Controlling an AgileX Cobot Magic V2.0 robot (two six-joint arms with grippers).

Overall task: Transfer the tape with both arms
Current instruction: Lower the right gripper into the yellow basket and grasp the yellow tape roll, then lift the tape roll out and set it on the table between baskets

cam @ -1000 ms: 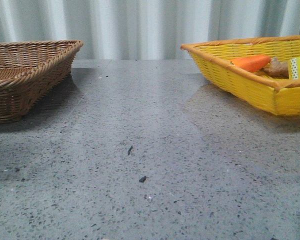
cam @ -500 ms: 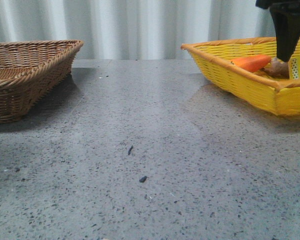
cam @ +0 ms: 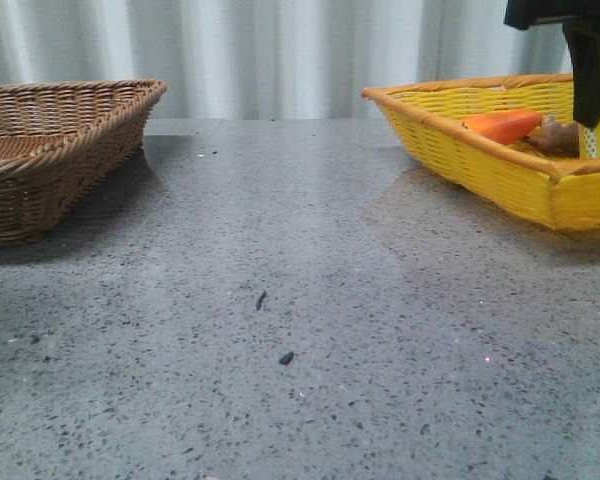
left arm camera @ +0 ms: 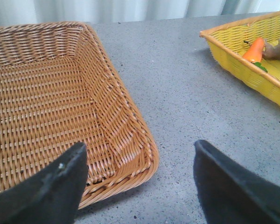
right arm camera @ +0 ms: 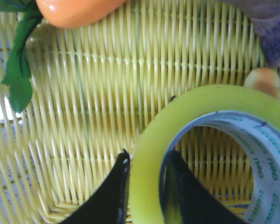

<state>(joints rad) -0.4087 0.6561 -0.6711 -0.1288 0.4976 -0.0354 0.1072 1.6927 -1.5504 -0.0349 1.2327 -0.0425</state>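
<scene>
Progress: early, I judge. The tape [right arm camera: 210, 154] lies in the yellow basket [cam: 500, 170], nothing lifted, no handover begun, and the brown basket [cam: 50, 150] holds nothing I can see.
Left to do: close on the roll, lift it out, pass it to my left gripper [left arm camera: 140, 186], presumably for the brown basket.
Right gripper [right arm camera: 147, 191]: down in the yellow basket, one finger outside the roll's wall and one inside the core, the yellow wall between them. Whether they are pressing it or only straddling it, I cannot tell.
Left gripper: fingers spread wide, empty, above the near corner of the brown basket, well apart from the tape.
Neighbours: a carrot [right arm camera: 79, 9] lies near the tape, not touching it.
</scene>
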